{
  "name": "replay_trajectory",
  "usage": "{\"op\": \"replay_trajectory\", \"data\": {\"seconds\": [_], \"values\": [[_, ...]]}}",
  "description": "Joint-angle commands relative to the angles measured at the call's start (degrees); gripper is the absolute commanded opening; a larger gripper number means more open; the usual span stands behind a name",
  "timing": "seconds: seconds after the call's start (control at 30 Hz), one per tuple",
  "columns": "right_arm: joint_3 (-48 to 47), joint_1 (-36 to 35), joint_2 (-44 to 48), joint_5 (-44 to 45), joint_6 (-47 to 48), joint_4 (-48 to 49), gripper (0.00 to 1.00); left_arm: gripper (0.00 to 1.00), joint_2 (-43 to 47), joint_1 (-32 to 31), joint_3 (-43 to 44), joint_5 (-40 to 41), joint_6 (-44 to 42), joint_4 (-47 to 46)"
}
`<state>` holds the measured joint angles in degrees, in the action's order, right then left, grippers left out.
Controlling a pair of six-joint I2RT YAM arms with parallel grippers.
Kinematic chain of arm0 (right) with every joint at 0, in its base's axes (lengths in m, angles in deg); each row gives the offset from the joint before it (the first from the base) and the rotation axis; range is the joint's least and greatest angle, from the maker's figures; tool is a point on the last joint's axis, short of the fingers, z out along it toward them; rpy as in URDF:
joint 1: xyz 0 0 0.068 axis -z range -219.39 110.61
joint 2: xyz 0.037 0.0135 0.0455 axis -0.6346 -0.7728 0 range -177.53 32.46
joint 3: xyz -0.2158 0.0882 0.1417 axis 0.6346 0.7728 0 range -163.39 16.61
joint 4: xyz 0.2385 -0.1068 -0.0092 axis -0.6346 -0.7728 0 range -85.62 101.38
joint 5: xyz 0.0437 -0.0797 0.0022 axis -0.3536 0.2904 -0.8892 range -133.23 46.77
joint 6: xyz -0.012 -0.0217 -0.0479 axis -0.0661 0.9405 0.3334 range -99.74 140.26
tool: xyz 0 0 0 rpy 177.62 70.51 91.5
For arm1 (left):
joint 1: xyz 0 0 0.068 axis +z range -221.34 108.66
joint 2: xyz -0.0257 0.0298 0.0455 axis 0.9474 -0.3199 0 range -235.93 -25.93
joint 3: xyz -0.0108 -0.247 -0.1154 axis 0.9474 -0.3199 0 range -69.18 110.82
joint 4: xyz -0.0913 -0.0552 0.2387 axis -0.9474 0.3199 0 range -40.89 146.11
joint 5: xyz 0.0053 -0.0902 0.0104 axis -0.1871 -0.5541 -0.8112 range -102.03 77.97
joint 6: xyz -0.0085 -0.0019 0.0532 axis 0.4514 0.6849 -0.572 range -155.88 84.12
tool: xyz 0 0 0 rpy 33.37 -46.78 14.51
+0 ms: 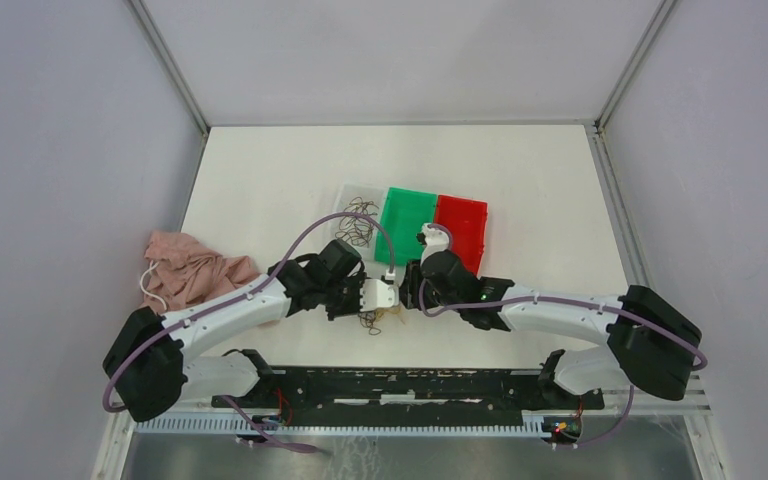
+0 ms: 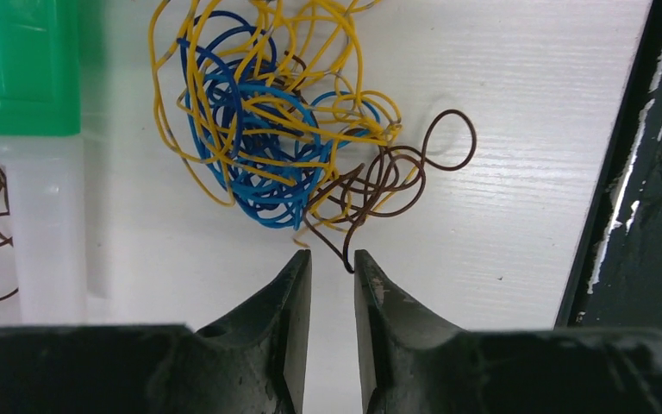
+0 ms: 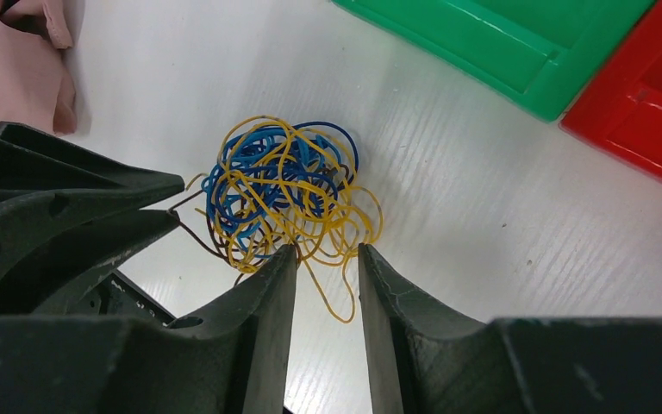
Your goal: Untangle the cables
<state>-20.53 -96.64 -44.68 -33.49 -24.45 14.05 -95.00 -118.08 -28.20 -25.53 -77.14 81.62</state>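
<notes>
The cables (image 2: 284,129) lie as one knot of yellow, blue and dark brown strands on the white table, small in the top view (image 1: 373,322). My left gripper (image 2: 332,257) stands just short of the knot, jaws a narrow gap apart. A brown strand end (image 2: 349,266) reaches the gap beside the right finger and is not pinched. My right gripper (image 3: 327,250) faces the same cables (image 3: 280,185) from the other side, jaws apart, with a loose yellow loop (image 3: 345,302) hanging between them. In the top view both grippers (image 1: 380,295) (image 1: 407,290) meet over the knot.
A clear tray (image 1: 345,192) holding brown wires (image 1: 358,225), a green tray (image 1: 407,215) and a red tray (image 1: 463,228) sit side by side behind the arms. A pink cloth (image 1: 188,268) lies at the left. The black base rail (image 1: 410,385) runs along the near edge.
</notes>
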Motion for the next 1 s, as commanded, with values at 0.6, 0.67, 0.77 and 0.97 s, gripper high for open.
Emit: {"op": "replay_trajectory", "data": {"seconds": [0.6, 0.67, 0.77, 0.97], "values": [[-0.1, 0.2, 12.4, -0.1, 3.8, -2.3, 0.50, 0.03, 9.7, -0.3, 11.1, -1.3, -11.7, 4.6], [-1.7, 0.2, 14.2, 0.0, 5.4, -3.2, 0.62, 0.03, 13.1, -0.3, 11.4, -3.5, -15.8, 4.3], [-5.0, 0.2, 14.6, -0.8, 8.0, -4.6, 0.71, 0.03, 17.4, -0.3, 10.4, -5.9, -20.5, 2.5], [-10.3, 0.1, 10.8, -4.2, 10.0, -5.3, 0.77, 0.03, 24.6, -0.3, 5.8, -8.4, -25.5, -3.7]]}}
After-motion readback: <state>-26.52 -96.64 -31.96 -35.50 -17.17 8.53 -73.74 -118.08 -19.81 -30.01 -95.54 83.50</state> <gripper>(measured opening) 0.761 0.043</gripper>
